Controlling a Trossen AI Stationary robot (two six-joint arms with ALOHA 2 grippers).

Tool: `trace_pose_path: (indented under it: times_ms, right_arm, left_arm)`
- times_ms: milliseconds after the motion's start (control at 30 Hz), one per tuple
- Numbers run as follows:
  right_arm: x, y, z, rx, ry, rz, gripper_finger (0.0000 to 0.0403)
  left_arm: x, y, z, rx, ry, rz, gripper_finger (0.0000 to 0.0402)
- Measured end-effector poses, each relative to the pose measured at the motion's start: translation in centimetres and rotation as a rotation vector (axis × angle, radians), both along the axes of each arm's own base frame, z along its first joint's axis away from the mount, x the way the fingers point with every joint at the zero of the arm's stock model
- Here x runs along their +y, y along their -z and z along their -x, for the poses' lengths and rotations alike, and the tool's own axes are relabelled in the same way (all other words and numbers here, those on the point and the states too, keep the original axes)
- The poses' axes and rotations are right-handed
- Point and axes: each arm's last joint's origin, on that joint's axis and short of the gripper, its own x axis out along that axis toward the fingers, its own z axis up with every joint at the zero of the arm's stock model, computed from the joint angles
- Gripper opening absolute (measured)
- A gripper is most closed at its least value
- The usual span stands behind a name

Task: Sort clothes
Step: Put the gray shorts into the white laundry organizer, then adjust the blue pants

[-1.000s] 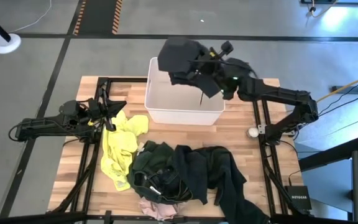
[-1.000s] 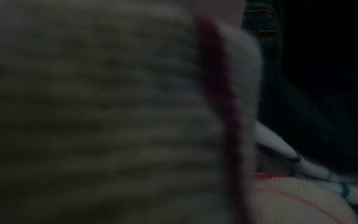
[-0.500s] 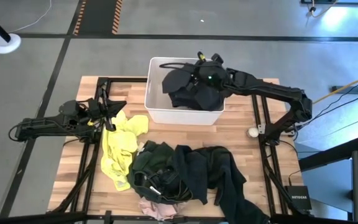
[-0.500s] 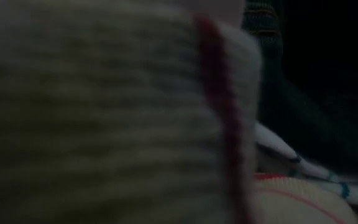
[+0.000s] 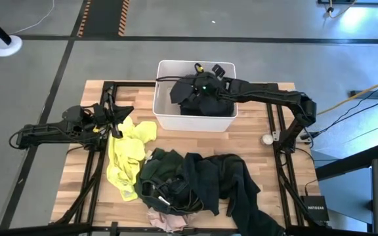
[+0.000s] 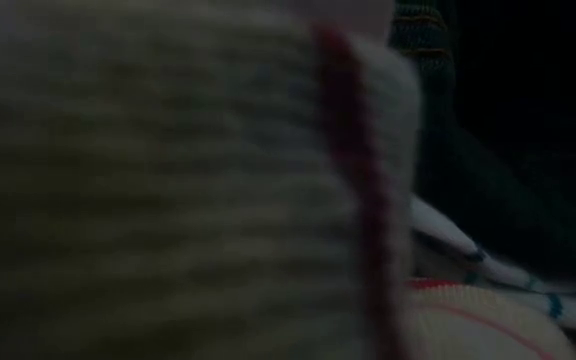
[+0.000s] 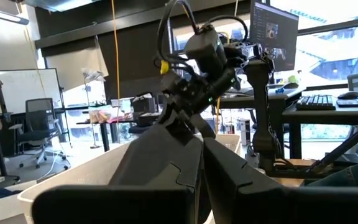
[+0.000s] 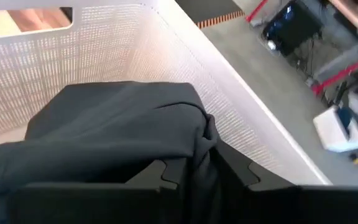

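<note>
**Black top going down into the bin**

Your right gripper (image 5: 199, 88) is over the bin (image 5: 165, 69), upper centre of the high view, its fingers (image 8: 166, 177) pinching a fold of the black top (image 8: 117, 124), which hangs down into the bin. Your left gripper (image 5: 113, 117) rests closed at centre left, beside the yellow top (image 5: 126, 154). The dark pile (image 5: 195, 180) fills the lower centre.

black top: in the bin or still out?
Going in. The black top hangs down into the white bin, with the right gripper still holding it.
</note>
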Motion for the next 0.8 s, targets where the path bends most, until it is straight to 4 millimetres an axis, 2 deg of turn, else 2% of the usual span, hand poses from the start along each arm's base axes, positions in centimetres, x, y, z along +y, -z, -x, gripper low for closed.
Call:
trace_pose_path:
  times_ms: [233, 400, 600, 700, 800]
  right_arm:
    - [-0.2, -0.1, 0.3, -0.047, 0.056, -0.028, 0.0148]
    - [1.3, -2.7, 1.7, -0.134, -0.040, -0.071, 0.0207]
    - [5.2, -6.2, 4.1, -0.217, -0.214, -0.124, 0.0236]
    - [8.0, -7.3, 4.9, -0.261, -0.360, -0.209, 0.0238]
    - [11.4, -7.5, 5.3, -0.271, -0.518, -0.330, 0.0238]
  left_arm:
    - [0.0, 0.0, 0.0, 0.001, 0.000, 0.000, 0.0013]
    - [0.0, 0.0, 0.0, 0.002, 0.000, 0.000, 0.0013]
    - [0.0, 0.0, 0.0, 0.001, 0.001, 0.006, 0.0013]
    - [0.0, 0.0, 0.0, 0.000, 0.001, 0.007, 0.0013]
    - [0.0, 0.0, 0.0, -0.001, 0.002, 0.011, 0.0013]
